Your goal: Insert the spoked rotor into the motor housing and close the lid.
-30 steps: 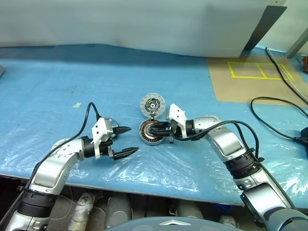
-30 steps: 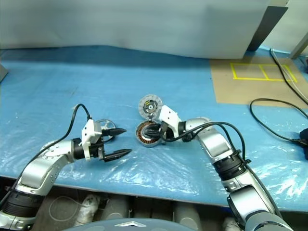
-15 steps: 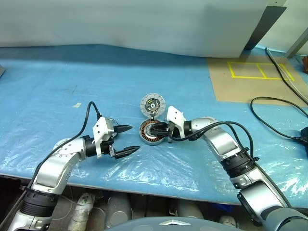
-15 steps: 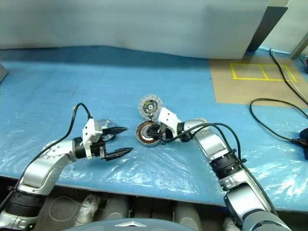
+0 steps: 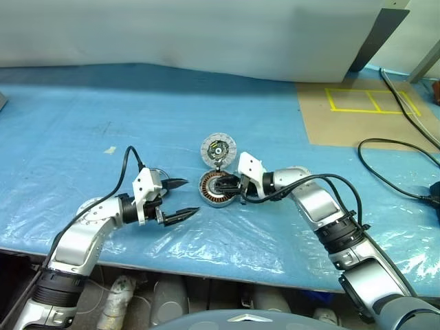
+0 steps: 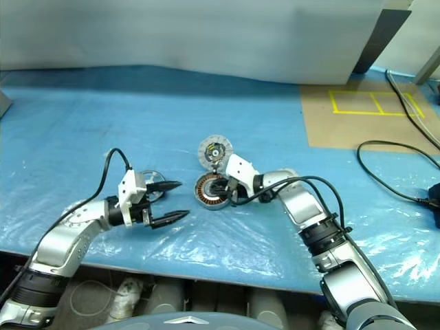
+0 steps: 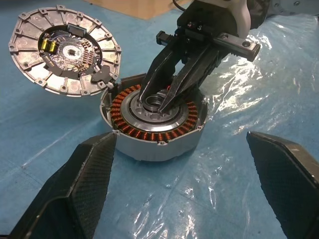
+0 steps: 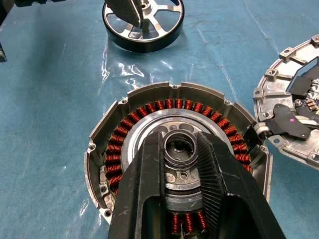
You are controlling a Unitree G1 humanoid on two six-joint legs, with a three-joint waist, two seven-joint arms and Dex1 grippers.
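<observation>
The spoked rotor [image 8: 143,24] lies flat on the blue table cover [image 5: 82,130], hub up, not yet in the motor housing [image 5: 218,190]. It sits just behind the left gripper [image 5: 180,199], so close that one of that gripper's fingers crosses its rim in the right wrist view. The left gripper's two fingers stand wide apart and hold nothing. Of the two arms the left is plainly the nearer to the rotor; the right would have to reach across the housing to get to it.

The housing rests a little way toward the robot's right from the rotor, its copper windings facing up. The lid [image 7: 64,51] stands open, tilted up just behind the housing and joined to its rim, its inner side with the circuit board upward.

The right gripper [image 8: 181,152] comes in from the right and has its fingers drawn close on a small dark ring [image 8: 180,146] at the housing's centre; whether it grips that ring or merely rests against it is hard to tell
</observation>
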